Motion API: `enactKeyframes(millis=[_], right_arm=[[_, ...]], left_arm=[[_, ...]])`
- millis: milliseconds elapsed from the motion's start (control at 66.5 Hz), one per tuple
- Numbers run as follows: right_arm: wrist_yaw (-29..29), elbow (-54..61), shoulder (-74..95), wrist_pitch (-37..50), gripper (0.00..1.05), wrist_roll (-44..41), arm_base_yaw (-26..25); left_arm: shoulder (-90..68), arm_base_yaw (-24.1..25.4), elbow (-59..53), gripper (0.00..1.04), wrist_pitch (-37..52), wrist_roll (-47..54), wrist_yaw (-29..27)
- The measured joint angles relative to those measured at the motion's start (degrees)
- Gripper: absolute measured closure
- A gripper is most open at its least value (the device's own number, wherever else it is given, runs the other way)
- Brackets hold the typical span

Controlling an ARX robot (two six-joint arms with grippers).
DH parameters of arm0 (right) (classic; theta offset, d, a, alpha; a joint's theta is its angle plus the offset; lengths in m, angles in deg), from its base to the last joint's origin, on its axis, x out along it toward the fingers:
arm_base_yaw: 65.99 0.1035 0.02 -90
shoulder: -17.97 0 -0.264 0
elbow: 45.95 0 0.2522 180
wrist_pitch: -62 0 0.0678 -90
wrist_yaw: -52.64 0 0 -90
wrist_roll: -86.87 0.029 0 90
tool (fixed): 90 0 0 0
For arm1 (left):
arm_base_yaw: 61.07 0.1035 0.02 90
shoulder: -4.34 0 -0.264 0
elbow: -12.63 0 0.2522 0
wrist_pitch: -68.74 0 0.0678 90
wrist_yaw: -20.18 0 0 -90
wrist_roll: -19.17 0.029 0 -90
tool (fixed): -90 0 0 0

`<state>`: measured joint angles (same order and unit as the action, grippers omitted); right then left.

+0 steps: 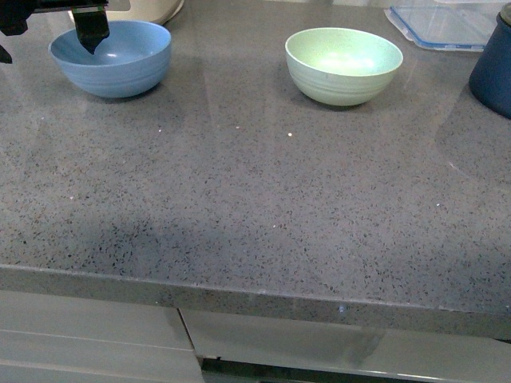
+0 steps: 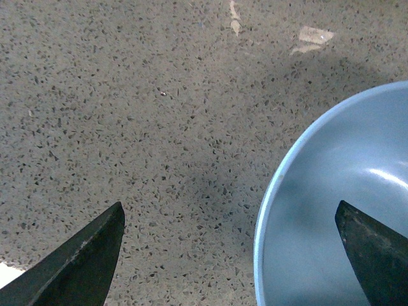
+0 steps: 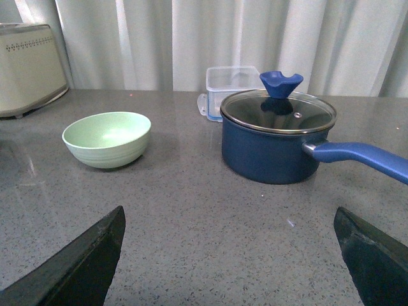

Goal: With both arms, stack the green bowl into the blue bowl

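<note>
- The grey speckled countertop (image 1: pixel 239 215) is carrying everything, and the green bowl (image 1: pixel 343 65) is standing upright on it, toward the back.
- A pale curtain (image 3: pixel 159 38) is hanging behind the countertop, well beyond the green bowl.
- A cream appliance (image 3: pixel 29 67) is sitting far to the left of the green bowl, at the back edge. What kind of appliance it is I cannot tell.
- A navy pot (image 3: pixel 268 150) with a glass lid (image 3: pixel 278 111) and a blue handle (image 3: pixel 360 156) is standing to the right of the green bowl, apart from it.
- A clear plastic container (image 1: pixel 439 24) is lying behind and to the right of the green bowl.
- The blue bowl (image 1: pixel 112 60) is standing upright, well to the left of the green bowl. Both bowls are showing nothing inside.
- The left gripper (image 2: pixel 229 210) is hanging over the blue bowl, far left of the green bowl. Its jaws are standing wide apart and gripping nothing: one finger is reaching inside the bowl, the other is outside over the countertop, with the rim between them. Whether a finger is touching the bowl I cannot tell.
- The right gripper (image 3: pixel 229 213) is showing only in its wrist view, facing the green bowl from well apart. Its jaws are spreading wide and carrying nothing.
</note>
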<state>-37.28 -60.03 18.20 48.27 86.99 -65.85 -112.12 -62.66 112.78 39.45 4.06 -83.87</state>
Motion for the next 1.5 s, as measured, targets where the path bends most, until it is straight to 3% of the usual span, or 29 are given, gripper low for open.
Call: enactKeyframes(millis=[286,436,737,888,1504], right_arm=[[0.0,0.0,0.0,0.0,0.1,0.0,0.0],[0.0,0.0,0.0,0.0,0.1,0.0,0.0],[0.0,0.0,0.0,0.0,0.1,0.0,0.0],[0.0,0.0,0.0,0.0,0.1,0.0,0.0],[0.0,0.0,0.0,0.0,0.1,0.0,0.0]], left_arm=[[-0.5,-0.3,0.0,0.07,0.1,0.0,-0.6],[-0.5,-0.3,-0.2,0.27,0.1,-0.2,-0.7],[-0.4,-0.9,-3.5,0.84,0.9,-3.1,-1.6],[1.4,-1.3,-3.6,1.01,0.9,-6.3,-1.9],[2.4,-4.6,-1.1,1.01,0.0,-8.2,-2.2]])
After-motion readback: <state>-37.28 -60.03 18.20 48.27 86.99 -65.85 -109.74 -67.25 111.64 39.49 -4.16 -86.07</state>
